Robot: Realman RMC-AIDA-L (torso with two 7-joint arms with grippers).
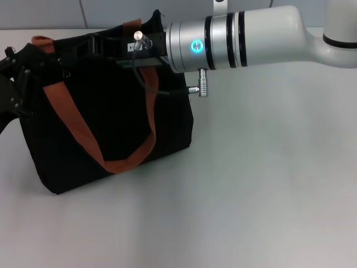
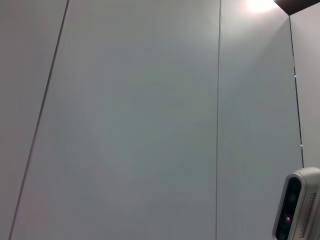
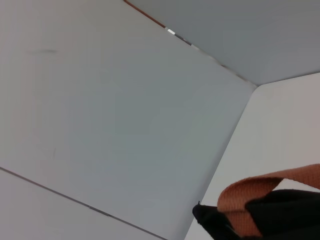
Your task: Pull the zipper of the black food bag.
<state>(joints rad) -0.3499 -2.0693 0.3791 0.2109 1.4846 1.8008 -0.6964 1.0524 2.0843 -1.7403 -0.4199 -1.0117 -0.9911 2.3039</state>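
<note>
The black food bag [image 1: 111,111] stands on the white tabletop [image 1: 268,184], its orange strap handles [image 1: 83,131] draped down the near side, and the right end effector [image 1: 120,49] reaches over its top rim, while the left end effector [image 1: 14,84] sits against the bag's far-left end. Neither the zipper nor either set of fingers is visible, so I cannot tell whether they are wide, narrow or holding anything. To do this step well, the left should brace the bag while the right draws straight along the rim's track.

White table [image 1: 268,184] below; pale panelled wall [image 2: 130,120] with thin seams; bright ceiling light [image 2: 257,5] overhead
</note>
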